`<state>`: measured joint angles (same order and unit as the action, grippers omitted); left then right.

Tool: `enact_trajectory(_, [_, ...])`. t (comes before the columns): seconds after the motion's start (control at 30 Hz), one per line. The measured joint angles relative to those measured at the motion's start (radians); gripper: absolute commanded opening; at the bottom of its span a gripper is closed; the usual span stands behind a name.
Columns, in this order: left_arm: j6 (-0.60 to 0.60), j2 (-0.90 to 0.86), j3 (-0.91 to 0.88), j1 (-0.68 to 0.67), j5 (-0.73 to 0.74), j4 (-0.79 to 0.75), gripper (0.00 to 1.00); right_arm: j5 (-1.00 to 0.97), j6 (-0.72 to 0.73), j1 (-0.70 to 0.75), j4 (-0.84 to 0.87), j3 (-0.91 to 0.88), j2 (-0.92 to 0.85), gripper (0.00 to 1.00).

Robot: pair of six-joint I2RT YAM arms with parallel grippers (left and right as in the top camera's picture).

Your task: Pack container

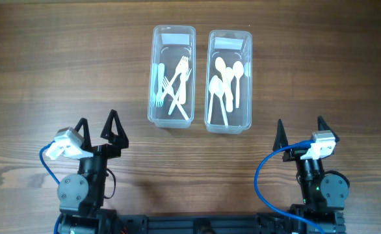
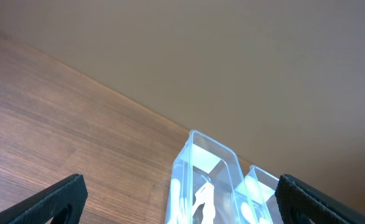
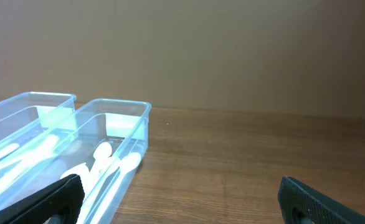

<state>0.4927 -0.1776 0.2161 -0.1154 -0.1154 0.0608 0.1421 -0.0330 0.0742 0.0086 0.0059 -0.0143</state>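
Two clear plastic containers stand side by side at the table's far middle. The left container (image 1: 172, 77) holds several white plastic forks (image 1: 177, 88). The right container (image 1: 229, 81) holds several white plastic spoons (image 1: 226, 81). My left gripper (image 1: 99, 127) is open and empty, near the front left, well short of the containers. My right gripper (image 1: 301, 133) is open and empty at the front right. The left wrist view shows the fork container (image 2: 201, 180) ahead between the open jaws (image 2: 182, 199). The right wrist view shows the spoon container (image 3: 108, 155) at the left of its open jaws (image 3: 182, 196).
The wooden table (image 1: 47, 71) spreads bare around the containers. Blue cables (image 1: 268, 169) loop by both arm bases at the front edge. A plain beige wall (image 3: 232, 50) stands behind the table.
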Motion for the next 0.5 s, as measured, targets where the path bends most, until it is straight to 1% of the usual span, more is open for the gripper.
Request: enact_trajectory(0.5, [0.001, 0.153, -0.125, 0.102, 0.053, -0.002, 1.00, 0.000, -0.007, 0.000, 0.000, 0.000, 0.000, 1.00])
